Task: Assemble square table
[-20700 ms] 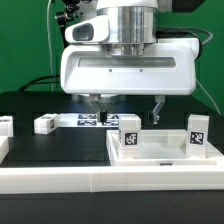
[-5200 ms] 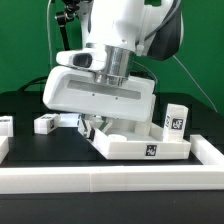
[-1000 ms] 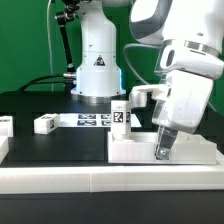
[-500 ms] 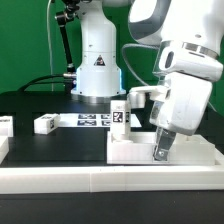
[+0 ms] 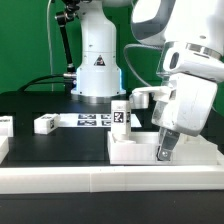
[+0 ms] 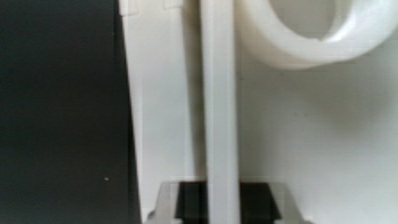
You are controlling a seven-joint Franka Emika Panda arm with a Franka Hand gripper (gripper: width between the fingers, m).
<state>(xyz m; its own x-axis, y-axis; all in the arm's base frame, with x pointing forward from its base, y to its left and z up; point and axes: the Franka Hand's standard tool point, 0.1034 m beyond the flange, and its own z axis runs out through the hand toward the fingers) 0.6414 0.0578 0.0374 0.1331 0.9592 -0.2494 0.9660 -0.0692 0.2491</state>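
The white square tabletop (image 5: 135,151) lies flat at the front of the exterior view's right, close against the long white rail. My gripper (image 5: 165,152) comes down on the middle of its front edge and is shut on the thin raised rim. In the wrist view that rim (image 6: 217,90) runs straight between my dark fingers (image 6: 262,202), with my gripper (image 6: 217,202) closed round it. A round socket ring (image 6: 331,45) shows on the tabletop face beside the rim. One tagged white leg (image 5: 120,115) stands upright on the tabletop's back left corner. Another leg (image 5: 44,124) lies at the left.
The marker board (image 5: 90,120) lies flat in the middle, behind the tabletop. A further white leg (image 5: 4,126) sits at the far left edge. The white rail (image 5: 60,178) edges the front of the black table. The robot base (image 5: 97,60) stands at the back.
Five seconds ago the tabletop hung tilted under the hand nearer the middle; now it lies flat at the front right. Over the last second the hand barely shifts and stays shut.
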